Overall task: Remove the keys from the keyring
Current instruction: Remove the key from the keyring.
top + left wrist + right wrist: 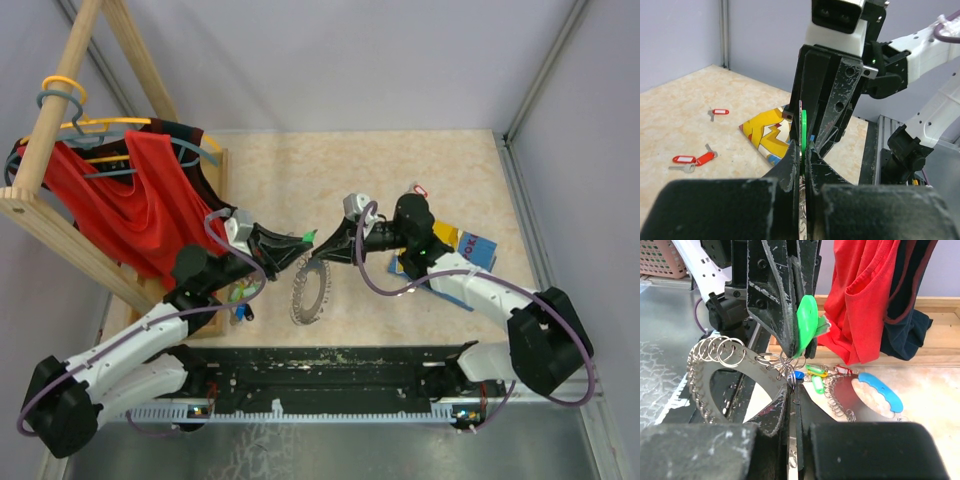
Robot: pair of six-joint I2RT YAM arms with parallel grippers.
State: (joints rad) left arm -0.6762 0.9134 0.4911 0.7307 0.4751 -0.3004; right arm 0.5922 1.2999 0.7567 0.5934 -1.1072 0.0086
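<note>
While my left gripper [801, 159] pinches the green-tagged key [806, 322] tight, I see my right gripper [792, 392] clamped on the keyring [715, 385], held above the mid-tabletop [400, 180].

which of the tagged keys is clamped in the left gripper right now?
The green-tagged key. It is pinched between the left gripper fingers, off the table. The red-tagged keys lie loose on the table.

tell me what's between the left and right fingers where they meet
A green key tag, with the keyring hanging just below it. The right wrist view shows it best; the top view shows it too.
</note>
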